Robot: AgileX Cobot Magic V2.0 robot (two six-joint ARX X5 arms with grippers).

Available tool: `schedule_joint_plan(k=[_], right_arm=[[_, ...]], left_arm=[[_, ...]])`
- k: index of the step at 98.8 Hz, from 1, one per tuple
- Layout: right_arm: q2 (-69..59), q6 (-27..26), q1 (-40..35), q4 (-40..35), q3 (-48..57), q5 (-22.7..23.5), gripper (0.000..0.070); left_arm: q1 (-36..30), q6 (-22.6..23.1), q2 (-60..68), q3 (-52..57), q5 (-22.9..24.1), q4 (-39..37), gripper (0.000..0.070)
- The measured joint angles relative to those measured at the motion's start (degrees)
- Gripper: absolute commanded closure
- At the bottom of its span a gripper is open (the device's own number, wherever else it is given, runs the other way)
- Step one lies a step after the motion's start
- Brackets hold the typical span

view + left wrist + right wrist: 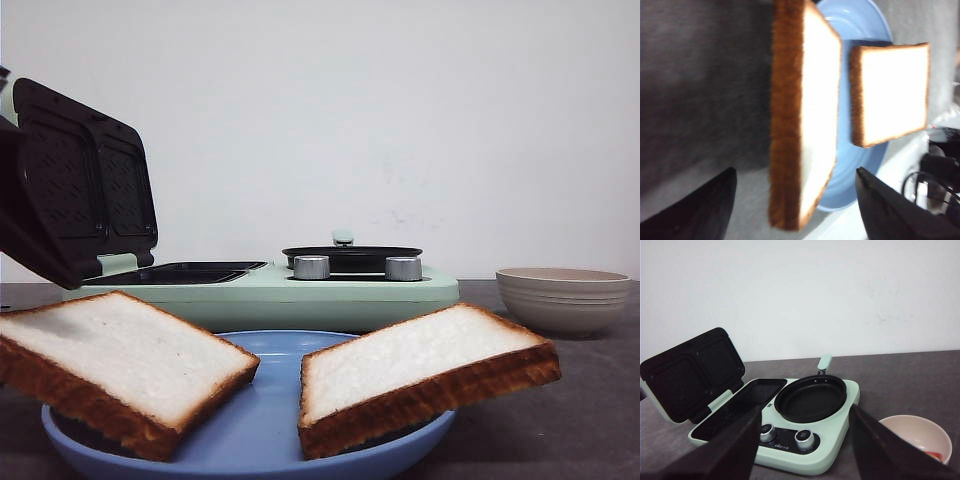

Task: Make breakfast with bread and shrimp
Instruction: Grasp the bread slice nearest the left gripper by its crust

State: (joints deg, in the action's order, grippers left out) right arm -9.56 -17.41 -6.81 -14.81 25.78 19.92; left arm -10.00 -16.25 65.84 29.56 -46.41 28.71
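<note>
Two bread slices lie tilted on a blue plate at the worktop's front edge; shrimp sit in the beige bowl. Left gripper and right gripper both gape, holding nothing.

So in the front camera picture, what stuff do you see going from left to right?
Open black lid → left bread slice → right bread slice → beige bowl.

plain white wall, dark grey tbl
</note>
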Motion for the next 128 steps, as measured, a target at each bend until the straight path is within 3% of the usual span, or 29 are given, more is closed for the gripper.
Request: schedule_joint_plan(k=[11, 31, 58, 77, 90, 128], right_arm=[[0.0, -0.02, 0.0, -0.63, 0.0, 0.0, 0.0359], [0.0, -0.02, 0.0, -0.81, 0.0, 0.0, 0.0359], [0.0, 0.02, 0.0, -0.81, 0.0, -0.46, 0.036], [0.0, 0.02, 0.0, -0.81, 0.0, -0.63, 0.036], [0.0, 0.02, 0.0, -0.85, 0.0, -0.66, 0.036], [0.0, 0.52, -0.02, -1.81, 0.0, -0.63, 0.036]], left_arm=[[0.0, 0.85, 2.64, 0.0, -0.22, -0.66, 0.034], [0.0, 1.84, 5.9, 0.0, -0.35, -1.33, 0.07], [0.0, 3.83, 6.1, 0.17, -2.08, -2.03, 0.07], [0.0, 4.52, 6.08, 0.17, -8.48, -4.76, 0.07], [0.0, 4.44, 5.11, 0.17, -9.03, -5.44, 0.07], [2.14, -1.88, 2.95, 0.17, -11.21, -13.51, 0.07]])
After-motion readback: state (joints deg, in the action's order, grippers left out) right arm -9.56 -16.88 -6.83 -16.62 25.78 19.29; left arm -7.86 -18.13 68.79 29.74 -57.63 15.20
